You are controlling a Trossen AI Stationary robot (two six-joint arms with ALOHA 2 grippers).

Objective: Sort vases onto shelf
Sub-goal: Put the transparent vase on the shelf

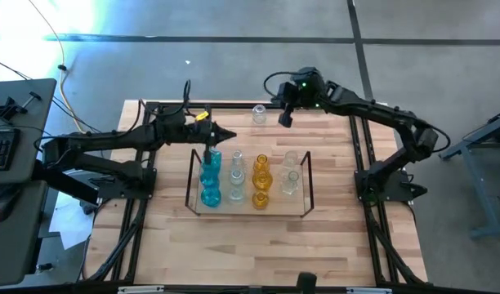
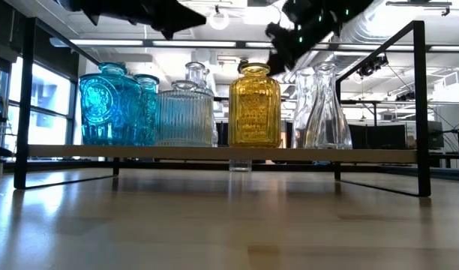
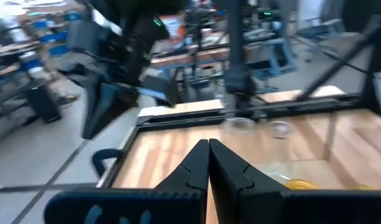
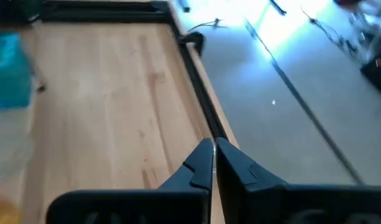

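The shelf (image 1: 248, 211) stands mid-table with its vases in rows: blue (image 1: 210, 175), clear ribbed (image 1: 237, 178), amber (image 1: 261, 181) and clear (image 1: 292, 173). In the low view they stand upright on the wood board (image 2: 214, 152): blue (image 2: 113, 105), amber (image 2: 253, 106), clear (image 2: 323, 112). One more clear vase (image 1: 259, 114) stands alone on the table by the far edge. My left gripper (image 1: 229, 135) (image 3: 208, 149) is shut and hovers over the shelf's far-left corner. My right gripper (image 1: 285, 119) (image 4: 213, 149) is shut and hangs just right of the lone clear vase.
A black frame (image 1: 234, 106) edges the table; its rail shows in the right wrist view (image 4: 197, 81). Bare wood (image 1: 250, 253) lies between the shelf and the near edge. A keyboard and desk (image 1: 5, 139) sit off the table's left. The right arm (image 3: 128, 50) shows in the left wrist view.
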